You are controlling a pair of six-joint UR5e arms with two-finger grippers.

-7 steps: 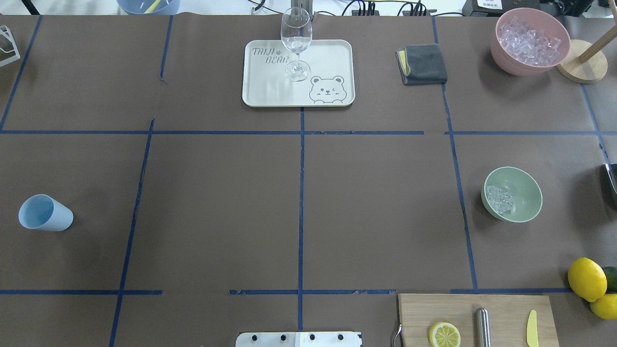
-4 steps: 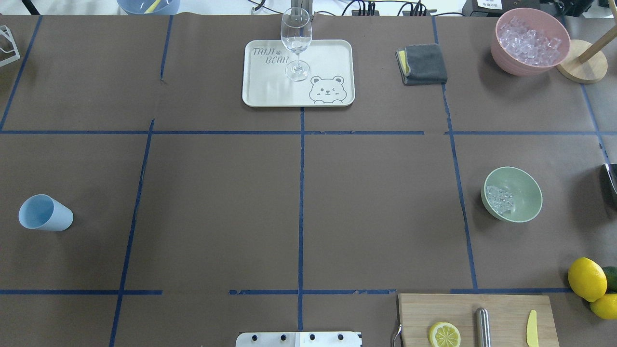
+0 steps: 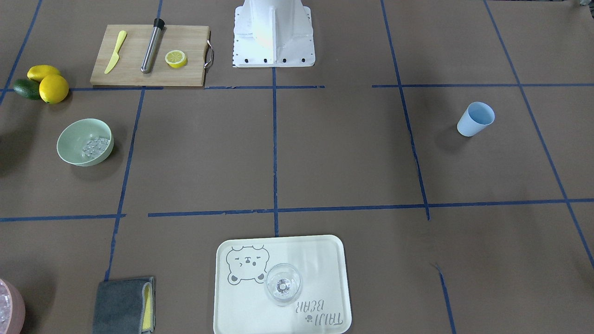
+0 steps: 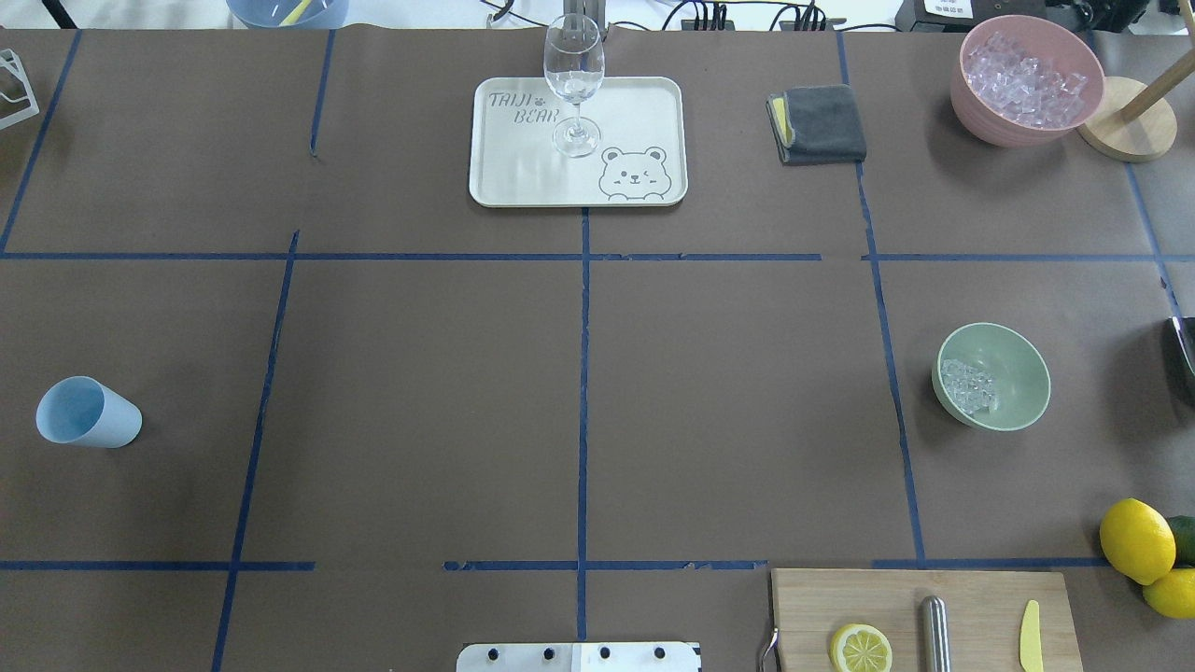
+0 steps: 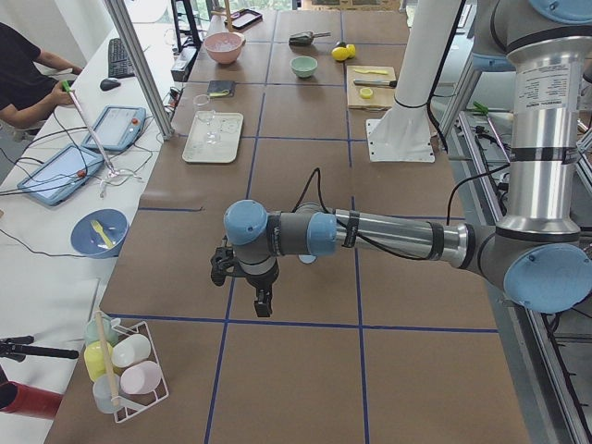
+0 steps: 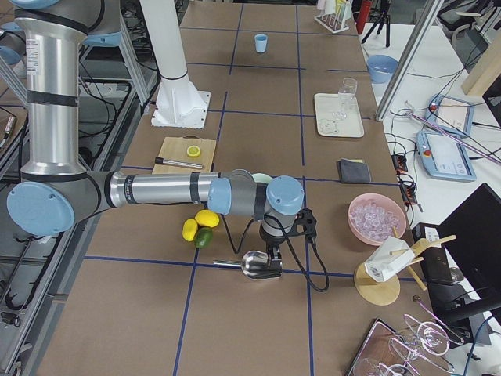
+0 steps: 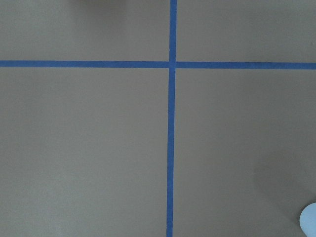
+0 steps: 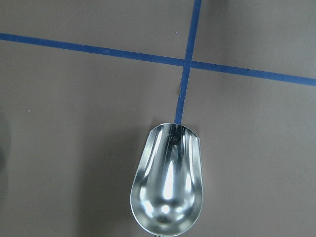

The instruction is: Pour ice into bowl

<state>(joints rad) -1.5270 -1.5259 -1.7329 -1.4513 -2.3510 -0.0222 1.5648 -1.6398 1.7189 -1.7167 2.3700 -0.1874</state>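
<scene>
Two bowls carry icy pieces. The ice sits heaped against one side inside the mint bowl, on the table's right half, and the pink bowl at the far right corner is full of whitish pieces. The light blue cup stands alone at far left, and the wine glass is upright on the bear tray. The table is brown with a blue tape grid. Only the side views catch the arms: the left gripper hangs over tape lines, and the right gripper is above a shiny empty scoop. For both, I cannot tell how the fingers stand.
</scene>
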